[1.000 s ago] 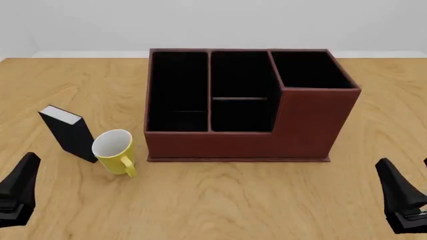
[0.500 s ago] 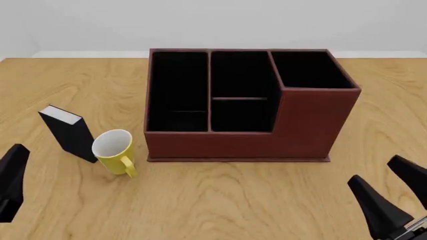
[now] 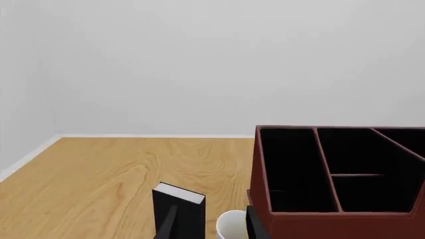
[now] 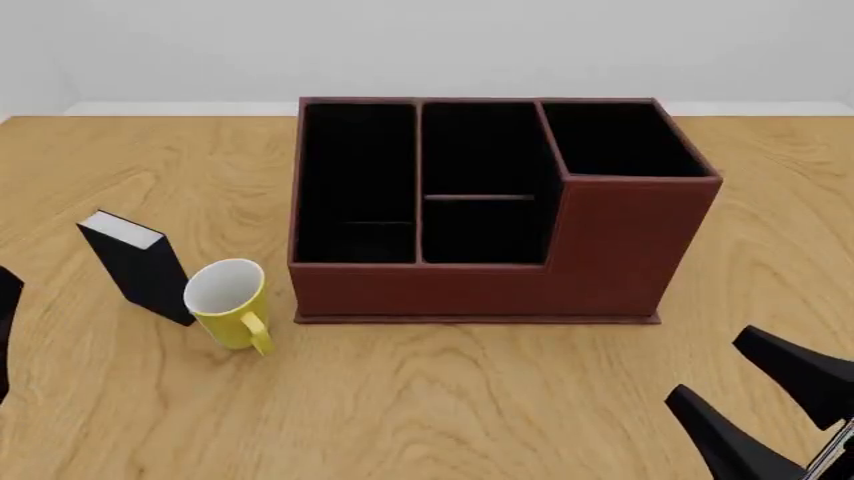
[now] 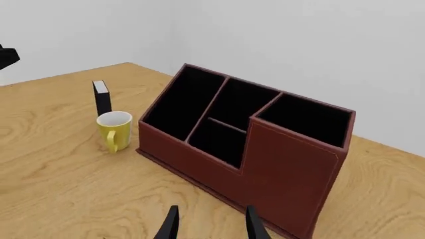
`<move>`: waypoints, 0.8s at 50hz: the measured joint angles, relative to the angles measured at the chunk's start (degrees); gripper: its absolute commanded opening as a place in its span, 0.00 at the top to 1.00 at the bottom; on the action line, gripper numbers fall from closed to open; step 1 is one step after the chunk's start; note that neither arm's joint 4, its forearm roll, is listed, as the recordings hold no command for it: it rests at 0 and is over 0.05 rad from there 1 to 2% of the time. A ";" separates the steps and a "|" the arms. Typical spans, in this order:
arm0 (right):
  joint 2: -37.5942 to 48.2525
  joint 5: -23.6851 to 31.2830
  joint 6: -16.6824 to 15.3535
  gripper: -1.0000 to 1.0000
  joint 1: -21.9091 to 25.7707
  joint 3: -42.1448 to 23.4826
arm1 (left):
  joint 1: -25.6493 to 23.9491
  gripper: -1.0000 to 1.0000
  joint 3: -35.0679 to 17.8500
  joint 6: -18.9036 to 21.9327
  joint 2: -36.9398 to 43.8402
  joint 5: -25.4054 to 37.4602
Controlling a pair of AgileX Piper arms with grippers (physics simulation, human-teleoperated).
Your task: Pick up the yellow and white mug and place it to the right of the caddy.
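At the front view's lower right corner, the right gripper [image 4: 763,400] has shifted left and its two dark fingers stand spread apart, nothing between them. The left gripper [image 4: 4,330] has slid almost out past the left edge since a second ago; only a dark sliver shows there, and the left wrist view shows its fingertips [image 3: 169,222] apart, empty. The yellow and white mug [image 4: 230,303] stays upright on the table [image 4: 441,400], far left of the right gripper, handle toward the camera. A black book-like box [image 4: 138,262] stands touching or just beside the mug's far-left side. The caddy [image 4: 494,215] sits just right of the mug, between it and the right gripper, its taller corner section nearest that gripper. Bare wood lies open ahead of the right gripper, along the caddy's right side out to the table's right edge.
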 measured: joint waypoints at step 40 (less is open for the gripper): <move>21.33 -22.03 -3.33 0.00 10.92 1.61 | 1.17 0.00 -6.99 1.11 -0.01 4.30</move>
